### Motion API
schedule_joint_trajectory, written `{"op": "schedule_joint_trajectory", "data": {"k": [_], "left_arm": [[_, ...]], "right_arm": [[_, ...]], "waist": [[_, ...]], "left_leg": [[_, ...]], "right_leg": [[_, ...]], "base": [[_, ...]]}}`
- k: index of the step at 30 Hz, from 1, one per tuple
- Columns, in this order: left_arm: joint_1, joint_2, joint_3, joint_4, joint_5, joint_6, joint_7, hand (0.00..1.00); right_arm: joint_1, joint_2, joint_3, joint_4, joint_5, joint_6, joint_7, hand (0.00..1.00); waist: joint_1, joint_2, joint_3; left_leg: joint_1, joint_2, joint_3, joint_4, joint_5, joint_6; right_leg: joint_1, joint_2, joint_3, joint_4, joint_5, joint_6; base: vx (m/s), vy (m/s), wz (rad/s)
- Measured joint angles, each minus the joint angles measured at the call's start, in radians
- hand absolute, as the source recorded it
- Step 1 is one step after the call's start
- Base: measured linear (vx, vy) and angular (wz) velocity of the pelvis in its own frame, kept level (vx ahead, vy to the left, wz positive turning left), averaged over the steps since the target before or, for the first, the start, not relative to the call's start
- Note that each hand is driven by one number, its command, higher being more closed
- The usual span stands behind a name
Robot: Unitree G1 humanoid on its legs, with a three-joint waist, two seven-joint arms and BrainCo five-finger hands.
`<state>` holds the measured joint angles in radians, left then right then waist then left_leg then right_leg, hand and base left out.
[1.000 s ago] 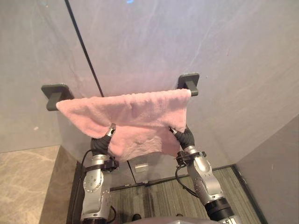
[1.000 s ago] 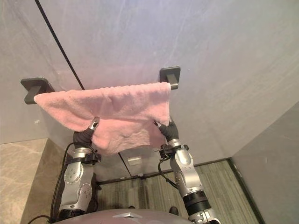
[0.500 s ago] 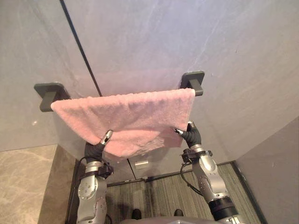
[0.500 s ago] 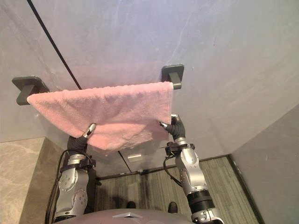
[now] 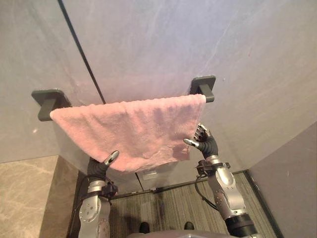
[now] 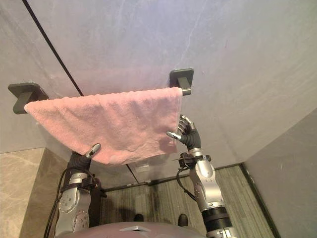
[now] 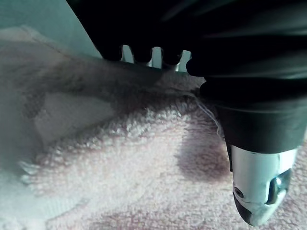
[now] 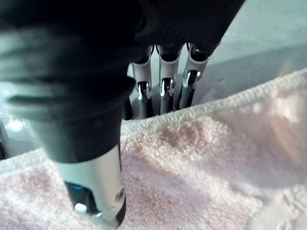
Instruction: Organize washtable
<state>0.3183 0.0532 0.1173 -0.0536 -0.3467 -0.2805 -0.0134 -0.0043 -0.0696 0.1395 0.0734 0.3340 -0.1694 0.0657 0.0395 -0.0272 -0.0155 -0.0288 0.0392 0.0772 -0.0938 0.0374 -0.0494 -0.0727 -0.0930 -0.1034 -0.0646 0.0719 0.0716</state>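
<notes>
A pink towel (image 5: 133, 129) hangs over a dark bar between two wall brackets (image 5: 47, 101) (image 5: 204, 87). My left hand (image 5: 99, 168) is under the towel's lower left edge. Its thumb (image 7: 259, 191) stands off the cloth and its fingers (image 7: 139, 50) reach straight behind it. My right hand (image 5: 205, 141) is beside the towel's lower right corner with its fingers spread. In the right wrist view those fingers (image 8: 165, 91) lie straight behind the hem, and the thumb (image 8: 96, 187) is in front of it. Neither hand pinches the cloth.
The grey wall has a black vertical seam (image 5: 81, 49) above the bar. A beige stone counter (image 5: 25, 198) lies at lower left. A white wall socket (image 5: 149, 174) and a striped floor mat (image 5: 173, 208) are below. Another grey wall (image 5: 292, 188) closes the right side.
Both hands have let go of the towel's lower edge and opened. The towel now hangs flatter from the bar. The view has shifted slightly.
</notes>
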Motion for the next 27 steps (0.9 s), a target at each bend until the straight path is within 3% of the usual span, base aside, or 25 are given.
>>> {"op": "schedule_joint_trajectory", "data": {"k": [15,19,27], "left_arm": [[0.086,-0.01,0.126,-0.026,-0.035,0.0,-0.078,0.0],[0.127,-0.006,0.158,0.0,-0.105,0.0,-0.131,0.0],[0.211,0.075,0.159,0.113,-0.212,0.026,-0.287,0.0]], "right_arm": [[0.152,0.002,-0.185,-0.079,-0.001,-0.018,0.014,0.0],[0.187,-0.003,-0.193,-0.091,0.0,-0.02,0.043,0.0],[0.259,-0.066,-0.18,-0.122,0.002,-0.022,0.136,0.0]], "waist": [[0.0,0.002,0.001],[0.0,0.004,0.002],[-0.001,0.009,0.006]], "left_leg": [[0.006,0.0,-0.003,0.0,-0.01,0.005],[0.006,0.0,-0.004,0.0,-0.011,0.005],[0.008,-0.001,-0.006,0.001,-0.013,0.006]], "right_leg": [[0.006,-0.001,-0.003,0.002,-0.006,0.001],[0.006,-0.002,-0.004,0.005,-0.009,0.002],[0.008,-0.004,-0.008,0.008,-0.014,0.003]], "base": [[0.01,0.001,0.0],[0.0,0.0,0.01],[0.0,0.0,0.01]]}}
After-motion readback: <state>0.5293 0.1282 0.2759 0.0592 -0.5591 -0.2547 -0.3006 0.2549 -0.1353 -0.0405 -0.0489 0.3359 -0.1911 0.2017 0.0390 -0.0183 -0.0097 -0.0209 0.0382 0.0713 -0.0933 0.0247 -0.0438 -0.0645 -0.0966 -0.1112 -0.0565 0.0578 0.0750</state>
